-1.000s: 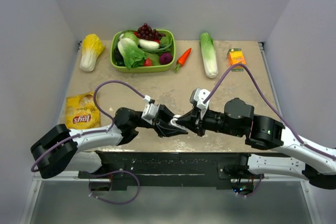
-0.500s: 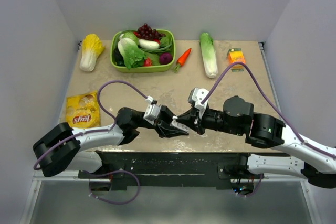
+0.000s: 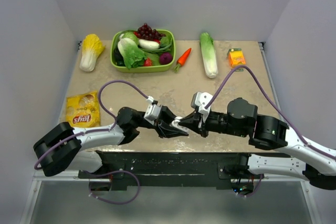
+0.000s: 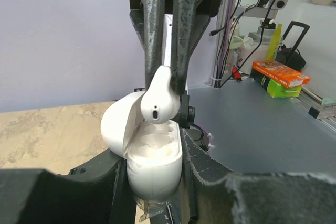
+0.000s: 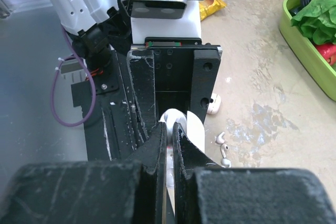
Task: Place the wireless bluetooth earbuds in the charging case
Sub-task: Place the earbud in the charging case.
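From the top, the left gripper [image 3: 175, 128] and right gripper [image 3: 185, 124] stood tip to tip. A slight tilt could jam the earbud [image 4: 157, 100] on the rim, or drop it.

In the left wrist view, the left jaws stood narrow, clamping the open charging case [image 4: 155, 169], and the earbud hung just above its socket.

In the right wrist view, the right jaws were nearly closed, pinching the earbud's stem.

Along far edge of surface [image 3: 173, 85], left to right: yellow cabbage [image 3: 91, 51], basket [image 3: 142, 69] of vegetables, carrot [image 3: 182, 58], green cabbage [image 3: 209, 54], orange box [image 3: 237, 56]. Chip bag [image 3: 82, 110] at left edge.
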Controlling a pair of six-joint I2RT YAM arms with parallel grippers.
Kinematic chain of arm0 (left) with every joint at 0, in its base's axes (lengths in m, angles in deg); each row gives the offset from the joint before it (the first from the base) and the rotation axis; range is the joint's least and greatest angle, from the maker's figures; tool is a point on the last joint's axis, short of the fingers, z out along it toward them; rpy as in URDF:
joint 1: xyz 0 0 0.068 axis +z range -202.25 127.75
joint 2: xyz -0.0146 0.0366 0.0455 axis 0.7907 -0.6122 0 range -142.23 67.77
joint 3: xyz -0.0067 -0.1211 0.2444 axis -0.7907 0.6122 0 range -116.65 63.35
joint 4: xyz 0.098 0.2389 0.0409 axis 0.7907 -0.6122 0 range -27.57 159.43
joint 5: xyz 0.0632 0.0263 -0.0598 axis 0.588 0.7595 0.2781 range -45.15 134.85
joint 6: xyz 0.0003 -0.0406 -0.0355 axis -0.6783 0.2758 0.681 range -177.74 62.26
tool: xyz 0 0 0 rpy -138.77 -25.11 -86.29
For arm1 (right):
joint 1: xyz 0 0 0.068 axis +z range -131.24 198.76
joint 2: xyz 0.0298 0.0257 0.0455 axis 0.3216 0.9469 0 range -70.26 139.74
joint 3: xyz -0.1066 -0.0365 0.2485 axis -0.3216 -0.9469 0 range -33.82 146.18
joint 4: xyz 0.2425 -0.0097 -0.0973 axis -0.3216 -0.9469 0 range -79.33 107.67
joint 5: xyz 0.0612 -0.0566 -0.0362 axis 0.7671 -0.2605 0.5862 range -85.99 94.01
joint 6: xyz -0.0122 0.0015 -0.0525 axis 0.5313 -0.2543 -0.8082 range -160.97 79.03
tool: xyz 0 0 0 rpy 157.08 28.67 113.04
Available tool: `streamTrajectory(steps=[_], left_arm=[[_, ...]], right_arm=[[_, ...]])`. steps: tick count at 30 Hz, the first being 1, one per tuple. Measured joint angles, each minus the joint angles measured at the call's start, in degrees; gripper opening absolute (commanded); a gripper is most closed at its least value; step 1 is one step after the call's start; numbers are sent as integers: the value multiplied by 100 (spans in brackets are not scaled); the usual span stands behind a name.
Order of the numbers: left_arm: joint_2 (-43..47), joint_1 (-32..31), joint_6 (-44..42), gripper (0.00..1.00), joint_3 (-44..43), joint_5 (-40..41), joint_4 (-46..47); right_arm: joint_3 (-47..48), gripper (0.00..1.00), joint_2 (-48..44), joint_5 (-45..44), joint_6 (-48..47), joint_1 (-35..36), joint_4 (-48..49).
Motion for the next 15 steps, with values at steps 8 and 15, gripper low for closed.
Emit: streamTrajectory(steps=[8, 15], left_arm=[[-114, 24, 87, 0, -72, -50, 11], [-157, 37, 136, 0, -118, -98, -2]], right_arm=[[-85, 0, -9, 214, -52, 0, -63], [-155, 0, -13, 212, -55, 0, -76]])
